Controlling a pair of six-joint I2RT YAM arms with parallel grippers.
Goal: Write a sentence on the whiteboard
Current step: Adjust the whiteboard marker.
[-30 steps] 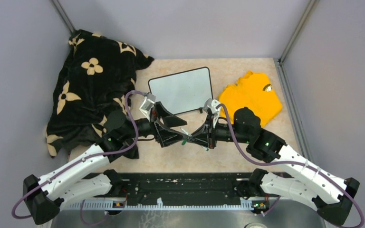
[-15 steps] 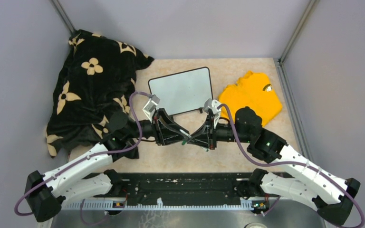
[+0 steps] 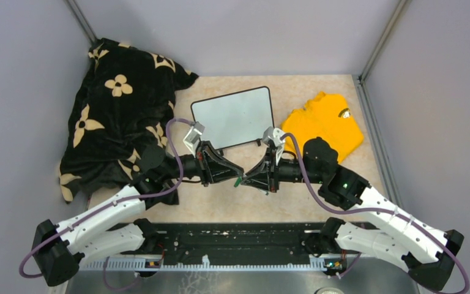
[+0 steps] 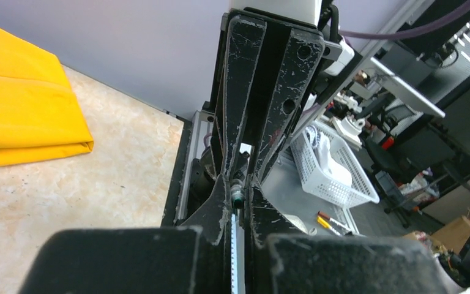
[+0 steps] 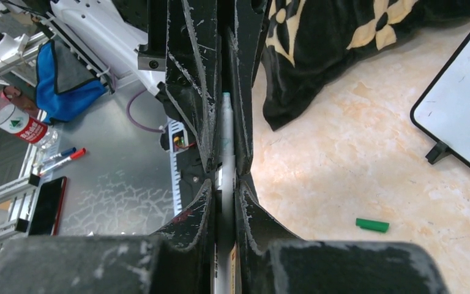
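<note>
Beige marbled tabletop [image 3: 220, 205], grey walls [image 3: 251, 37]. The left gripper [image 3: 234, 176] and right gripper [image 3: 248, 179] meet tip to tip, both pinching one white-barrelled marker [image 5: 225, 141], probably regripping for writing. Black-framed rectangular whiteboard [image 3: 232, 116] lies blank just beyond them.

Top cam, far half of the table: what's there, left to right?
black floral blanket → whiteboard → yellow shirt
</note>
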